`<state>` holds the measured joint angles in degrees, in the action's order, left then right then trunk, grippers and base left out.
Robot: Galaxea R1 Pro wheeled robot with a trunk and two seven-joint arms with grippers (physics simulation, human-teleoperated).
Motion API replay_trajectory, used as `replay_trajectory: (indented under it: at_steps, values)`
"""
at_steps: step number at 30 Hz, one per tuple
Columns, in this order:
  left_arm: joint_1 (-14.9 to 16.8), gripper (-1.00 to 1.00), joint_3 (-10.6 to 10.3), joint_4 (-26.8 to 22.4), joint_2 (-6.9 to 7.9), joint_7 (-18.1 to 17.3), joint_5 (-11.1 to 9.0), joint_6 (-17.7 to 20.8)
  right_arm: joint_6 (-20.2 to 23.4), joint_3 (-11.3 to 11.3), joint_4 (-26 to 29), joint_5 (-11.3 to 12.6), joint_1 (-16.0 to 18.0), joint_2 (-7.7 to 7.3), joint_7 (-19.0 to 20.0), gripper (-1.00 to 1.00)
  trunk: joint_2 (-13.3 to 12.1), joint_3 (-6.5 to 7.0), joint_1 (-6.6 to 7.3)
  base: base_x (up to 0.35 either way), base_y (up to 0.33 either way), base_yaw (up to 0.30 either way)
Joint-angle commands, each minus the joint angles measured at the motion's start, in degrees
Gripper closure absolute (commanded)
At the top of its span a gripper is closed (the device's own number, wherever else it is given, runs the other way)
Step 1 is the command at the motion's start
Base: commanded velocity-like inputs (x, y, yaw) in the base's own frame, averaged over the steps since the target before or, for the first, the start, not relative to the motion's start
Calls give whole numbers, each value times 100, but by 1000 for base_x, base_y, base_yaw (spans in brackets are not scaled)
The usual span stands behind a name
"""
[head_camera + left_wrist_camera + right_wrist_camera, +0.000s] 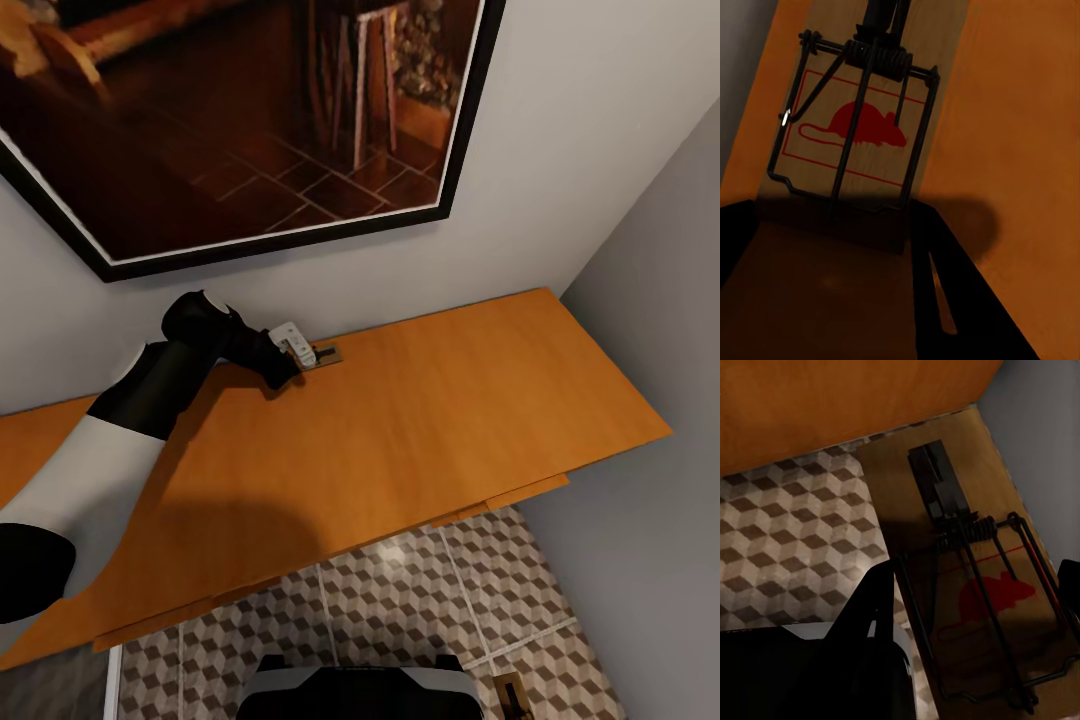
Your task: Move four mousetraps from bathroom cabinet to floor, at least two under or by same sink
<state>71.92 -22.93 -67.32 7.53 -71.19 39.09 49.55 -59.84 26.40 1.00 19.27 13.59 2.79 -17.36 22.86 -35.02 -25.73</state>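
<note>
L arm reached across the cabinet [420, 420] top, its tool [300, 350] at a mousetrap [325, 354] lying flat near the wall, around 11 o'clock from the surface's centre, under a big framed picture [250, 120]. In L wrist view the same mousetrap [855, 142] sat between the dark fingers [967, 300], wire bar and red mouse print clear; fingers closed on its two side edges, gripping it. R wrist view had a second mousetrap [997, 592] between the R tool's fingers [870, 607], above the bathroom floor [787, 532] w/ cube tiles, beside the cabinet front; couldn't tell if the jaws pressed it. In head view a mousetrap [510, 693] showed at 5 o'clock over the bathroom floor [400, 600].
</note>
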Motion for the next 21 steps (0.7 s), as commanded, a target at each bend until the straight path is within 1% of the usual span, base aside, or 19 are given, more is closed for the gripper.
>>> replay_trajectory:
  at_steps: [1, 6, 9, 10, 14, 21]
  values:
    - [0, 100, -10, 154, 3, -62, 38, 28, -16, 49, -4, 42, 3, 2, -22, 100, 6, -8, -5, 0, 0, 0]
    - [2, 100, 5, 72, -3, -68, 44, 32, -16, 49, -4, 41, 3, -4, -22, 100, 6, -8, -5, 0, 0, 0]
    - [-1, 100, 7, -184, -18, -77, 40, 39, -16, 49, -4, 41, 3, 0, -22, 100, 6, -8, -5, 0, 0, 0]
    - [-1, 100, 12, -257, -53, -78, 39, 42, -16, 49, -4, 41, 3, 1, -22, 100, 6, -8, -5, 0, 0, 0]
    - [0, 100, 15, -325, -92, -79, 38, 45, -16, 49, -4, 42, 3, 0, -22, 100, 6, -8, -5, 0, 0, 0]
    - [4, 100, 9, -342, -102, -79, 38, 46, -16, 49, -4, 41, 3, -1, -22, 100, 6, -8, -5, 0, 0, 0]
